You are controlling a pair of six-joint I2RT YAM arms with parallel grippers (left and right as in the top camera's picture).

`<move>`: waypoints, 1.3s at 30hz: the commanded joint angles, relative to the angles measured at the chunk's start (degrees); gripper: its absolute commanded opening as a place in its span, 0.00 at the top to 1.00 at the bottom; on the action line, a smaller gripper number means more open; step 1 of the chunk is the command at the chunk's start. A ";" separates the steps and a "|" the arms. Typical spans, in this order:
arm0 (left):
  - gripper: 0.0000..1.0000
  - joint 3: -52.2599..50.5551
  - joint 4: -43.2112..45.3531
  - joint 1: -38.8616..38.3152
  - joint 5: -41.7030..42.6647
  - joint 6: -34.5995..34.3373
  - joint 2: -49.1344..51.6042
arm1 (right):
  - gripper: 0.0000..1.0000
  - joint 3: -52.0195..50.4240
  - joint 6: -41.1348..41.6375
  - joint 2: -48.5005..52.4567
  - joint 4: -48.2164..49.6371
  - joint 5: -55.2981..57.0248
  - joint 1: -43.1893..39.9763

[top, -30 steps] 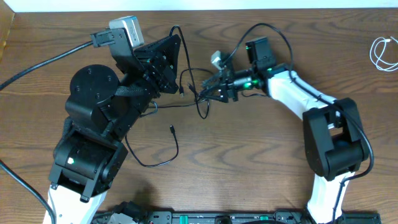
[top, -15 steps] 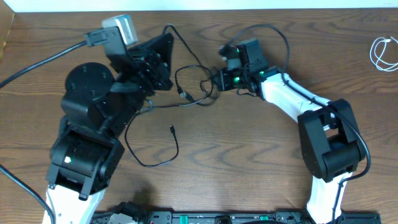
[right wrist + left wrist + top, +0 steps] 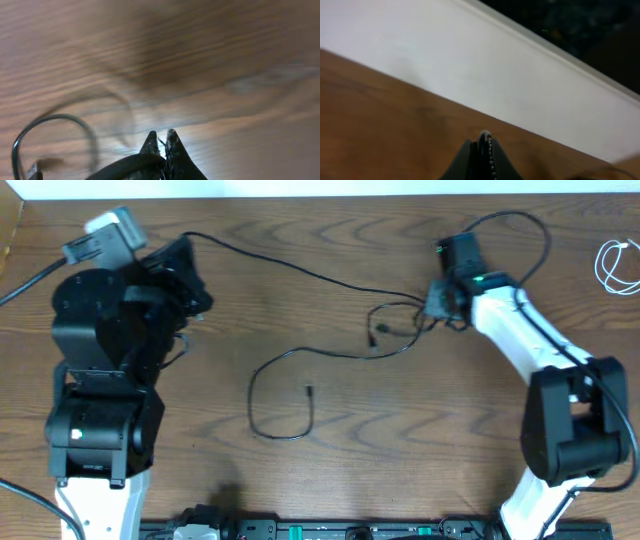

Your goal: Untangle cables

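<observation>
Main worry here is the knot. The left end effector (image 3: pixel 482 144) has its fingers pressed together, and there's a black cable (image 3: pixel 300 268) pinched in there, as the wrist view shows. The right end effector (image 3: pixel 161 142) is clamped on black cable too. That cable runs nearly straight between them, and the knot (image 3: pixel 385 328) sits just beside the right end effector, on the side facing the left one. If the two pull any further apart, the knot probably cinches tighter instead of opening, or the thin cord just slips out of a pinch.

Room-wise, the left end effector is the tight one. The worktop (image 3: pixel 420 440) edge and a white wall (image 3: pixel 470 65) are right ahead of its fingertips, so there's not much travel that way. Between the two end effectors it's wide open bare wood. The slack loop (image 3: pixel 262 418) and its plug (image 3: pixel 310 390) lie there, nearer the robot's base than either end effector, and could get dragged along. The white cable (image 3: pixel 612 265) is well apart, out past the right end effector by the worktop's edge.
</observation>
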 commanded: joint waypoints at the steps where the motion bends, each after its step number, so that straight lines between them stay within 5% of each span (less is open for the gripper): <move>1: 0.93 0.50 -1.05 3.80 -4.83 2.64 -0.50 | 0.99 0.42 -0.02 -0.42 -1.99 3.76 -3.48; 11: 0.93 0.50 -12.35 5.95 -2.25 3.58 4.20 | 0.99 1.62 -11.43 -1.51 -2.21 -24.87 -4.76; 16: 0.92 0.48 -16.06 5.95 13.60 13.40 8.07 | 0.99 2.64 -15.58 -4.52 -0.31 -46.36 -4.72; 21: 0.71 0.48 -17.86 5.62 26.10 18.88 11.19 | 0.99 3.23 -12.94 -9.05 2.89 -55.82 -4.42; 28: 0.38 0.46 -17.77 1.05 34.84 23.52 14.71 | 0.99 3.23 -5.97 -11.56 2.54 -50.82 -2.43; 35: 0.36 0.46 -15.32 -7.37 35.43 24.00 19.37 | 0.99 3.23 -4.81 -11.50 0.28 -48.85 0.48; 39: 0.37 0.46 -10.93 -11.04 36.41 22.45 22.12 | 0.99 3.23 2.51 -11.50 -5.22 -40.81 1.60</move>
